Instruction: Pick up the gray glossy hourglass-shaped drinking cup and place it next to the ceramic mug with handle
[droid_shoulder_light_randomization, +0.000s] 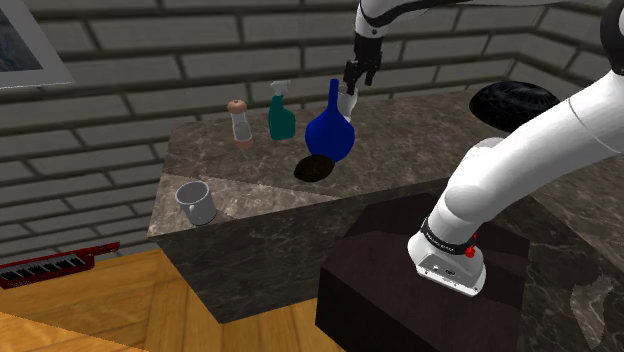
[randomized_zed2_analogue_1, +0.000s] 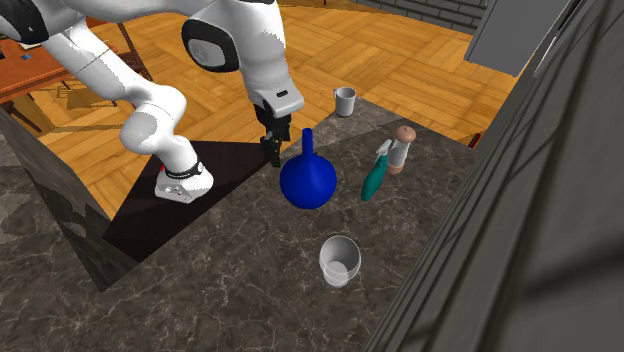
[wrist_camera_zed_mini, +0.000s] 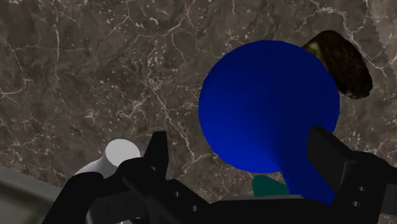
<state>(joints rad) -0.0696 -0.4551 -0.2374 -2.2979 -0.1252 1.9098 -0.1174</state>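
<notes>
The pale grey hourglass cup stands upright on the marble counter, close to the wall. In the shoulder view just a pale sliver of the cup peeks out behind a blue round vase. The grey mug with a handle sits at the counter's near corner, far from the cup; the second exterior view has the mug by the far edge. My gripper hangs open above the counter beside the vase's neck, holding nothing. In the wrist view the gripper spreads wide over the vase, with the cup by one finger.
A teal spray bottle and a brown-capped shaker stand behind the vase near the brick wall. A dark brown lump lies in front of the vase. A black ribbed object sits at the counter's back right. The dark stand adjoins the counter.
</notes>
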